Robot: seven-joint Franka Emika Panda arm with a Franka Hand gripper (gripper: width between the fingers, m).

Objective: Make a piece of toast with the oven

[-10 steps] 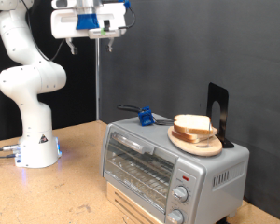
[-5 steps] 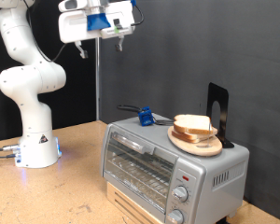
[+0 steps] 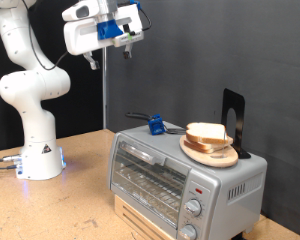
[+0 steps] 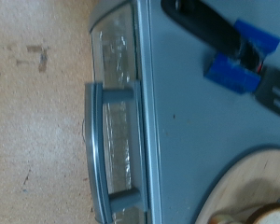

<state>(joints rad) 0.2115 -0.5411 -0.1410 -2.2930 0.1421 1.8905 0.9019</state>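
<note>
The silver oven (image 3: 180, 175) stands on a wooden box at the exterior view's lower right, with its glass door shut. Its top (image 4: 177, 121) and door handle (image 4: 96, 140) fill the wrist view. Pale bread with a brown crust (image 3: 207, 133) lies on a round wooden plate (image 3: 212, 153) on top of the oven. It looks like two slices, one resting offset on the other. The plate's edge (image 4: 243, 182) and a bit of bread (image 4: 273, 215) show in the wrist view. My gripper (image 3: 124, 44) hangs high above the oven's left end, with nothing visibly in it.
A black tool with a blue block around it lies on the oven top beside the plate; it also shows in the wrist view (image 4: 238, 61). A black upright stand (image 3: 233, 120) is behind the plate. The arm's white base (image 3: 40, 160) stands on the wooden table (image 3: 60, 205).
The gripper has moved a little towards the exterior view's right and tilted, still high above the oven. The oven, plate and bread have not moved.
</note>
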